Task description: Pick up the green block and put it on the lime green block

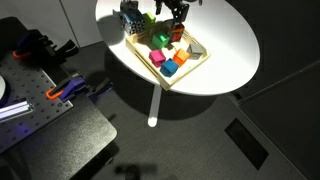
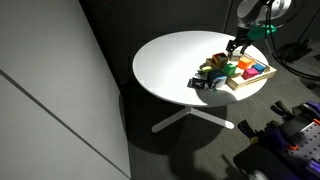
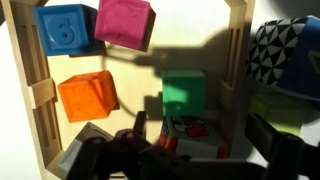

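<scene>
The gripper (image 3: 186,150), apparently spread wide and empty, hovers above the green block (image 3: 185,96) in the tray (image 3: 40,100); next, descend and grasp.

A round white table (image 1: 228,58) fills the upper middle of the frame in both exterior views, standing on a white pedestal over a dark floor (image 2: 110,140). A shallow wooden tray (image 1: 190,69) lies on its top near the edge. Just beside the tray sits a cluster of dark toys (image 2: 204,82), one patterned black and white (image 3: 276,55).
</scene>
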